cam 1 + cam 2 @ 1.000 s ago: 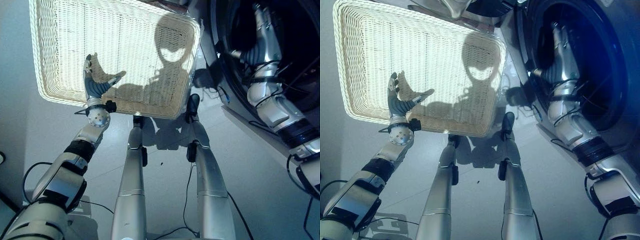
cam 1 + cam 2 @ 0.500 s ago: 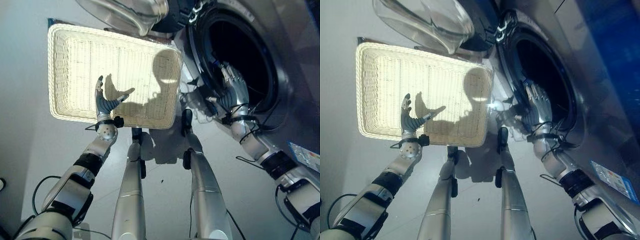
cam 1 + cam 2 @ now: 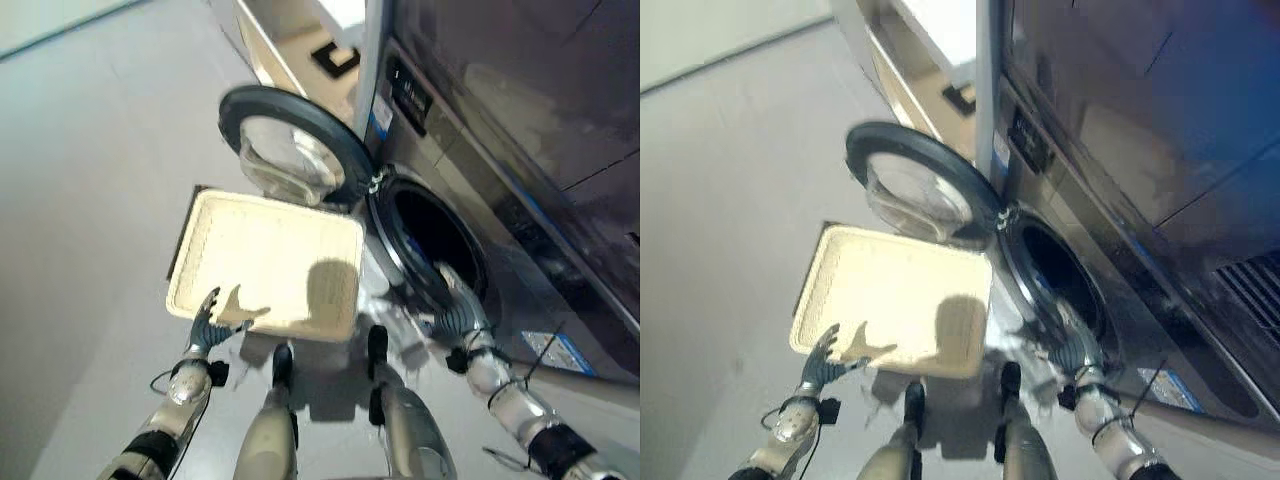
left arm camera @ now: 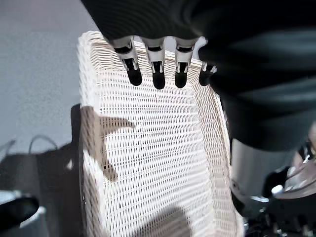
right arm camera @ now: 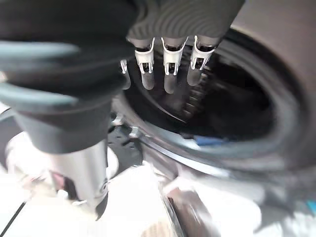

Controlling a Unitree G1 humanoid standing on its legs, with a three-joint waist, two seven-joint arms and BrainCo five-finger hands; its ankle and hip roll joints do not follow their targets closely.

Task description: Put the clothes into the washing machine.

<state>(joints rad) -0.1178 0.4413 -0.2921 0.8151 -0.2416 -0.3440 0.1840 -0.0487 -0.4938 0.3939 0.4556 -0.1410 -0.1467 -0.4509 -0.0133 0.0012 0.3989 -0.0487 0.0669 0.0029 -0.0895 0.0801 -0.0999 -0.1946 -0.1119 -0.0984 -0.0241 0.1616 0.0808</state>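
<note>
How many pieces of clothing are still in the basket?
0. The wicker basket on the floor beside the washing machine looks bare; anything inside the dark drum is hidden.

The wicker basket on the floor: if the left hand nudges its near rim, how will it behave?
The wicker basket looks empty and shallow, so it is probably light and slides rather than tips. Its woven rim seems stiff. The left hand hovers open by it.

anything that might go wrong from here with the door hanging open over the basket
The washer door stands open above the far end of the wicker basket, so rising or stepping forward might bump it. The right hand sits at the drum opening rim and may catch on it. The basket looks empty, so the left hand may reach for nothing.
</note>
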